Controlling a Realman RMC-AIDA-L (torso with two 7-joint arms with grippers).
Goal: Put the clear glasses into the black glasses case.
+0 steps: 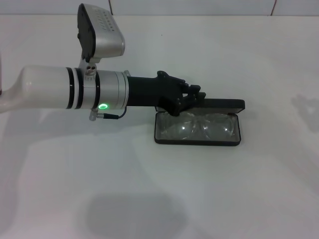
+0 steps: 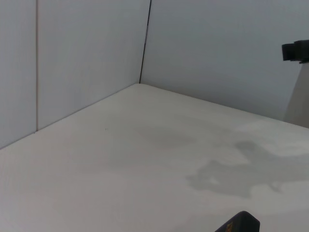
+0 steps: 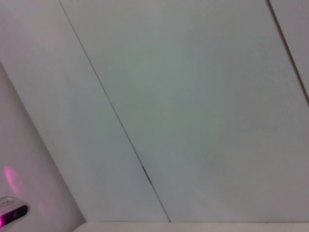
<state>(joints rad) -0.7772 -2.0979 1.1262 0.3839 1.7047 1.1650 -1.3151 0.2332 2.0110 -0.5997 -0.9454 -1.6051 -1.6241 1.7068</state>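
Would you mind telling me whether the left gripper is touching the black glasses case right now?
Cannot tell. In the head view the left gripper overlaps the black glasses case at its raised lid, hiding any contact or gap.

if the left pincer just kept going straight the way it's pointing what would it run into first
Probably the raised lid of the flat black hinged glasses case. The left pincer points along the lid's edge, above the transparent clear plastic glasses lying in the case. Height is hard to judge from the head view, so it might pass just over the lid.
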